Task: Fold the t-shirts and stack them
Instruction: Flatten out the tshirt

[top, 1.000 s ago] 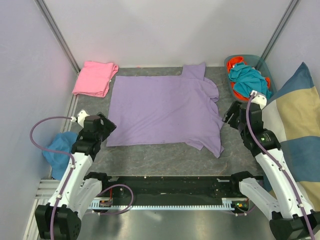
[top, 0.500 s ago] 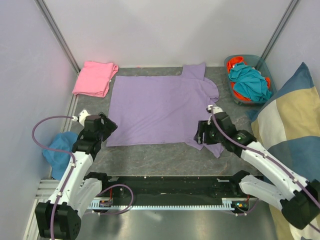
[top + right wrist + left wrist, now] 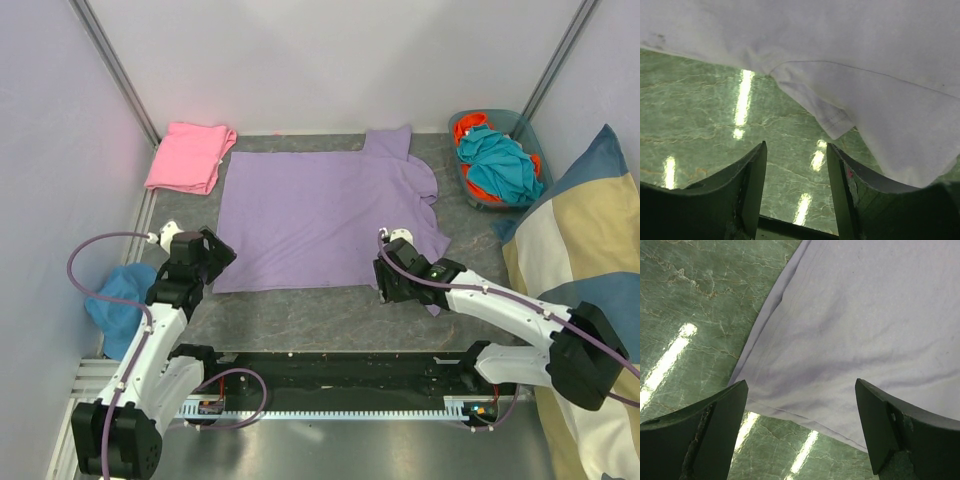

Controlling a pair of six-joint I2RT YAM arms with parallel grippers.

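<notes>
Top view high and far, looking down, wrist views close, downward (all share lavender t-shirt (image 3: 320, 215))

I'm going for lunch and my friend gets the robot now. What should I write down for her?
Left claw: open, over the near left corner of the purple t-shirt, holding nothing.
Right claw: open, low by the same shirt's near right sleeve, nothing gripped yet.
Purple t-shirt: spread flat in the middle of the table, unfolded.
Pink t-shirt: folded, far left corner.
Done: the pink one looks folded.
Left: fold the purple one, then stack the two.
</notes>
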